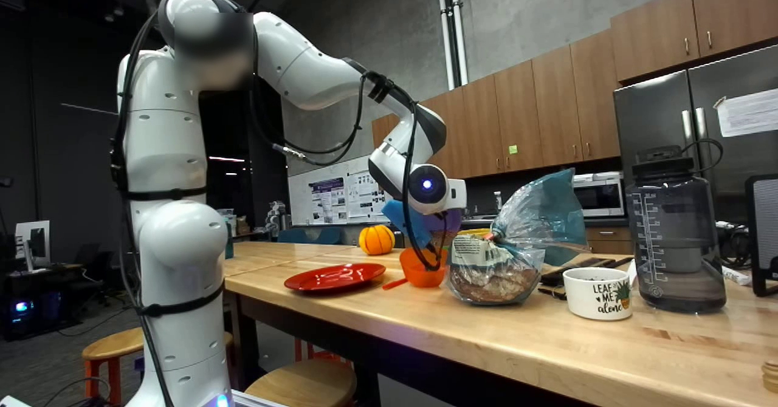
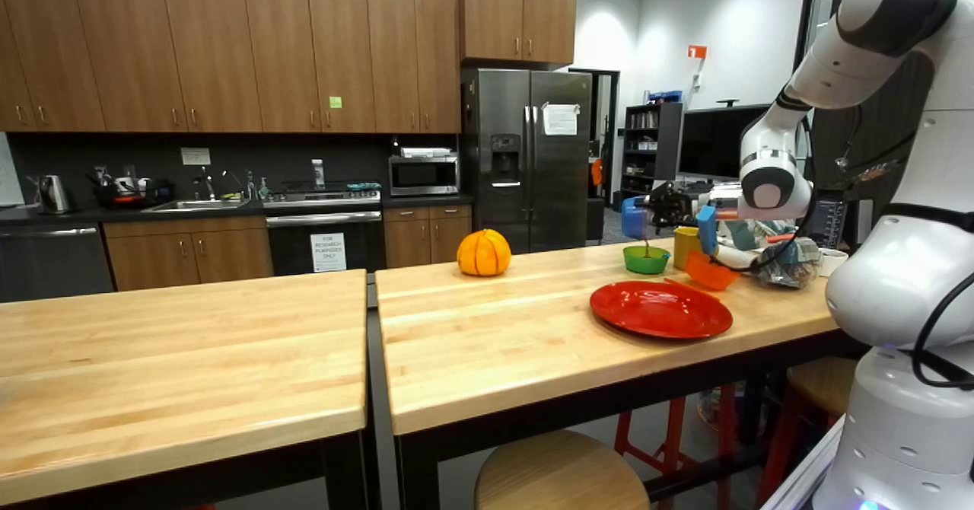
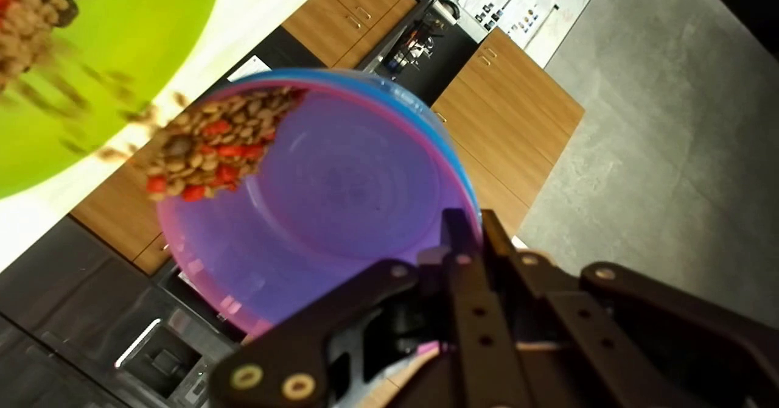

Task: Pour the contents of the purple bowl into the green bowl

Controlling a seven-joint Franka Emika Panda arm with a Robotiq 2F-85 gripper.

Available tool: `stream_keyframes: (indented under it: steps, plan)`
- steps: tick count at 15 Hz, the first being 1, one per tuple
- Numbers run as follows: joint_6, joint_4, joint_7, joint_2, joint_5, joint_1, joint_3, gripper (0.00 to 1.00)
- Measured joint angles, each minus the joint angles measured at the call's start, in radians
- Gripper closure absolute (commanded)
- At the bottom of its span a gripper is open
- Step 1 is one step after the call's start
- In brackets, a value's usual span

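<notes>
“One purple bowl (image 3: 347,176) is what we look into: smooth, shiny, round plastic, its lip pinkish and its outer edge blue. Where do we place it?”

“Over the green bowl (image 3: 143,49), tilted far from upright, so that its mouth and its base-to-mouth axis lean that way. We see a grainy mix (image 3: 213,146) of rounded brown pieces, red bits and dark lumps heaped at the low lip; blurred grains drop from it into the green bowl, where more lies.”

“And the gripper (image 3: 476,224)?”

“Its fingers pinch the purple bowl's rim, on the side away from the green bowl.”

“What escapes us?”

“The wrist view cuts off the green bowl. In an exterior view, the robot's wrist (image 1: 434,189) and a blue piece (image 1: 398,214) we cannot identify cover part of the purple bowl.”

“What surrounds the green bowl?”

“In an exterior view it stands on the wooden table (image 2: 487,342), a yellow cup (image 2: 686,245) just beside it, an orange bowl (image 2: 710,272) near it, a glossy red plate (image 2: 660,309) on its camera side and a dark-lined pumpkin (image 2: 484,253) well apart from it.”
</notes>
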Motion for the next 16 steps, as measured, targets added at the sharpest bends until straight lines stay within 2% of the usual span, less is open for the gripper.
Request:
stream_keyframes:
  steps: [16]
  plan:
    - [-0.053, -0.013, -0.063, -0.033, 0.052, -0.012, -0.011, 0.98]
